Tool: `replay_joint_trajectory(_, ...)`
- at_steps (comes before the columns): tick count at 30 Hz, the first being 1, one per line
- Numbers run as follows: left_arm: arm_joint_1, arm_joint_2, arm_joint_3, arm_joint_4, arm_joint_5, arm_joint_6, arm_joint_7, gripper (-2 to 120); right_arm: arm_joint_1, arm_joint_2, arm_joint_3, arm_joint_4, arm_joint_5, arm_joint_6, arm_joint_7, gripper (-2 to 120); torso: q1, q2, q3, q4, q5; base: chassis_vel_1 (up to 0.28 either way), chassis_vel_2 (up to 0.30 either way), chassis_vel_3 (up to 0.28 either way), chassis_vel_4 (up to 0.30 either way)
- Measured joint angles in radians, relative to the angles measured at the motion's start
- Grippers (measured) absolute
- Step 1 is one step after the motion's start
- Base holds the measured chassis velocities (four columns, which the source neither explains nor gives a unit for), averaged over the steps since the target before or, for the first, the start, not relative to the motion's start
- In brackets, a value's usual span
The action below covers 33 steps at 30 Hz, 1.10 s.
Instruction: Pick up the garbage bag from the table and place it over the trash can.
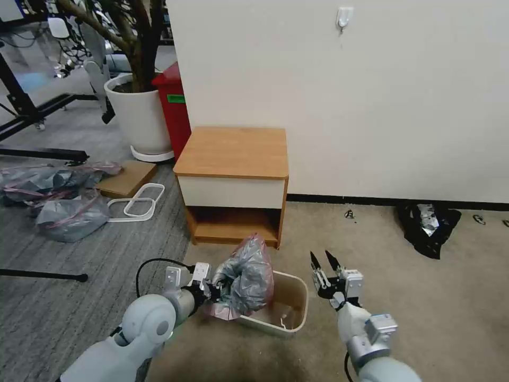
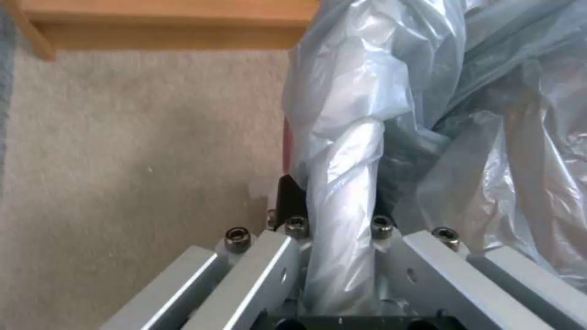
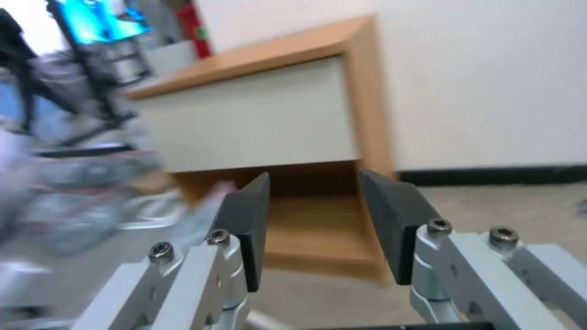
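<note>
Clamping the garbage bag [image 1: 245,276] over the trash can [image 1: 295,313]: left gripper [image 1: 214,289] at 9 o'clock of it; right gripper [image 1: 324,265], fingers apart, at 3 o'clock.

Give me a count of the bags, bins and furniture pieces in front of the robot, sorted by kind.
Grey-pink bags: 3, the garbage bag held by the left gripper over the trash can, plus two bulging bags on the floor
Black bag: 1
Bins: 2, the trash can and a red bin
Table: 1
Total: 7
</note>
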<state>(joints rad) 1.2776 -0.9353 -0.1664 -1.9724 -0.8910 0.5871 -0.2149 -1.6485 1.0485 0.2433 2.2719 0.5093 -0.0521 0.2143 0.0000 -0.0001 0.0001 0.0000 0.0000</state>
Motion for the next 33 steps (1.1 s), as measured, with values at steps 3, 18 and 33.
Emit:
replay_joint_trajectory(3, 0.011, -0.006, -0.012, 0.000, 0.051, -0.033, 0.024, 2, -0.001, -0.043, 0.003, 0.089, 0.190, -0.124, -0.012, 39, 0.000, 0.000, 0.000, 0.0000, 0.0000, 0.000, 0.000, 0.000, 0.000)
replay_joint_trajectory(18, 0.095, 0.003, -0.093, -0.052, 0.091, -0.081, 0.071, 2, 0.239, -0.122, -0.162, 0.012, 0.437, -0.419, 0.031, 59, 0.000, 0.000, 0.000, 0.0000, 0.0000, 0.000, 0.000, 0.000, 0.000)
replay_joint_trajectory(33, 0.135, -0.012, -0.108, -0.076, 0.114, -0.092, 0.079, 2, 0.375, -0.092, -0.269, -0.081, 0.497, -0.428, 0.120, 70, 0.000, 0.000, 0.000, 0.0000, -0.0001, 0.000, 0.000, 0.000, 0.000)
